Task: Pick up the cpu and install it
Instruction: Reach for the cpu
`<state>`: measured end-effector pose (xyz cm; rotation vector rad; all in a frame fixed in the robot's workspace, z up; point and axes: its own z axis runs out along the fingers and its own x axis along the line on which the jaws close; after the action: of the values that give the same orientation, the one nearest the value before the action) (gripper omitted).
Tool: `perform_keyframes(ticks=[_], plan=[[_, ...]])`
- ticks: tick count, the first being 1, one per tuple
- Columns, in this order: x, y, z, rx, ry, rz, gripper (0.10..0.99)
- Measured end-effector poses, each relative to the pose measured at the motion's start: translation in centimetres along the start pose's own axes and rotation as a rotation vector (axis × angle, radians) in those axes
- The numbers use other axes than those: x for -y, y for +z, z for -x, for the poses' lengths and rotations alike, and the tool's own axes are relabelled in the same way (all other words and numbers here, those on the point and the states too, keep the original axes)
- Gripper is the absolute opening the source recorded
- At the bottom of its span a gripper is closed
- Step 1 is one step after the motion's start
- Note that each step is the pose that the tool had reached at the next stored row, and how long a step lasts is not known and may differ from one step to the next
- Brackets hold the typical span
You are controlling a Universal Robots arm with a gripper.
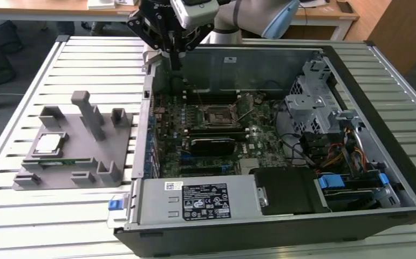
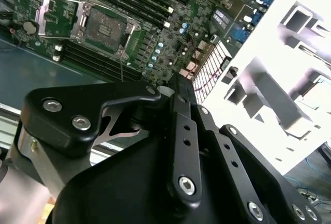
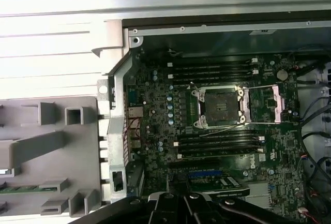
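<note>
The cpu (image 1: 48,142), a small silvery square chip, lies flat in a recess of the grey holder block (image 1: 85,135) on the slatted table, at the exterior view's left of the open computer case. My gripper (image 1: 173,60) hangs above the case's far wall, well away from the cpu, its fingers pressed together and holding nothing. The black linkage of my gripper (image 2: 176,84) rises in the second wrist view. The motherboard socket (image 3: 220,107) sits open and bare, its metal load plate (image 3: 276,102) flipped aside. The same socket (image 1: 217,114) lies below and to the right of my gripper.
A green memory stick (image 1: 56,162) lies in the holder block in front of the cpu. Inside the case (image 1: 380,162) are a drive cage (image 1: 312,97), cables and a power supply (image 1: 200,202). The holder's upright posts (image 1: 85,108) stand beside the cpu.
</note>
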<state>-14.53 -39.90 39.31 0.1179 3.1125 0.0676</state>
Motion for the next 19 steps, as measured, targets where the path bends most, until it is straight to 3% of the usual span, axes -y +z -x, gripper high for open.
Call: perform_keyframes(ticks=[8,19], plan=[[0.15,-0.05,-2.07,0.0001,0.0,0.0,0.106],[0.46,-0.17,-6.2,0.0,0.0,0.0,0.106]])
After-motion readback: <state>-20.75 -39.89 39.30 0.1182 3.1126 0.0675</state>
